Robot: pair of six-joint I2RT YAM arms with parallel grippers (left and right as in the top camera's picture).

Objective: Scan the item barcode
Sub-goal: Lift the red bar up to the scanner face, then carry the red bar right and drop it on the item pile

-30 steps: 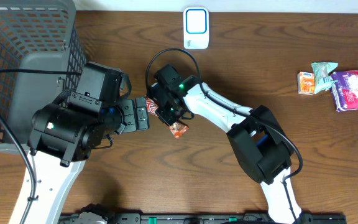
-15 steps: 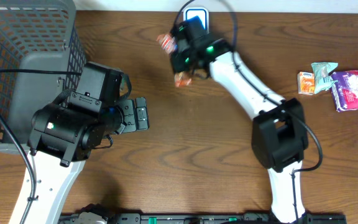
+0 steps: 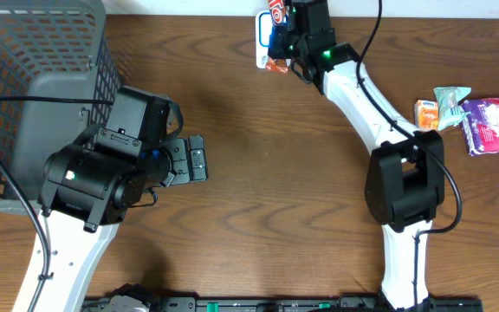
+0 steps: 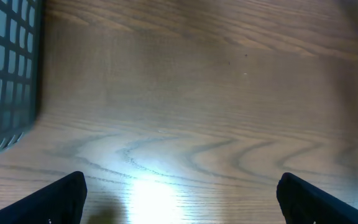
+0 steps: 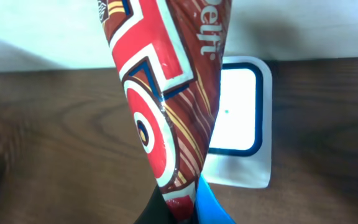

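- Swung from mid-counter to the far edge since a second ago, the right gripper [image 3: 288,39] is clamped on the red snack packet [image 5: 166,93], holding it over the white scanner [image 5: 238,112].
- At the near left, the left gripper [image 3: 196,159] has its jaws spread wide, holding nothing, close beside the grey basket [image 3: 33,52].
- A broad stretch of wood counter [image 3: 275,191] lies between the arms.
- Small packets [image 3: 470,117] lie near the right edge.

A grey mesh basket [image 3: 33,52] fills the tabletop's far-left corner. Orange [image 3: 426,114], teal [image 3: 450,100] and purple packets [image 3: 494,126] cluster near its right edge.
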